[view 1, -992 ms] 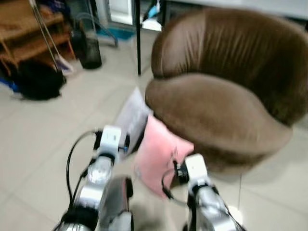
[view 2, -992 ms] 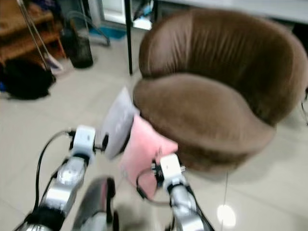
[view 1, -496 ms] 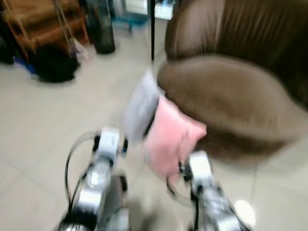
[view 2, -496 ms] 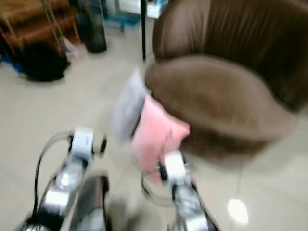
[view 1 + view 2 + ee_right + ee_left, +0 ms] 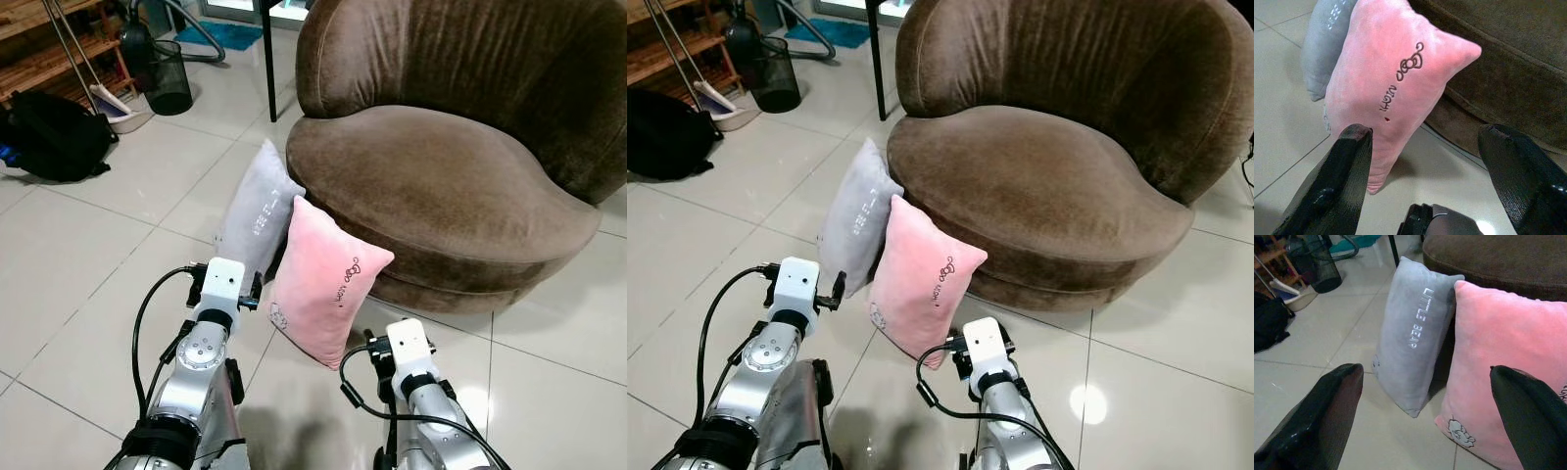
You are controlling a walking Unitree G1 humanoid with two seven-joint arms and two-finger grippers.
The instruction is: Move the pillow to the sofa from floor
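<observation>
— Since 2 cushions lean side by side against the base of the round brown velvet sofa, which one is meant? That looks like the first trap.

— Agreed. The soft pink square pillow with the dark embroidered bow stands on one corner on the pale tiled floor, propped against the sofa's front lower edge. The grey plush pillow with white lettering stands just beside it, touching its far side. A sloppy reach could catch both, or knock the grey one flat.

— How do the grippers stand?

— The left gripper has its fingers spread wide with nothing between them, facing the seam where the 2 pillows meet. The right gripper is likewise wide open and empty, aimed at the pink pillow's face and the sofa base behind.

— So neither touches anything yet.

— Right. My worry is that plush fabric is slippery and soft; a pinch on a thin corner may slide off during the lift. Pushing forward instead of closing could also wedge the pillow under the sofa's overhanging seat.

— And the seat sits well above the floor.

— Yes, so a weak hold may fail on the way up, and the pillow could drop back or roll off the rounded cushion edge.
</observation>
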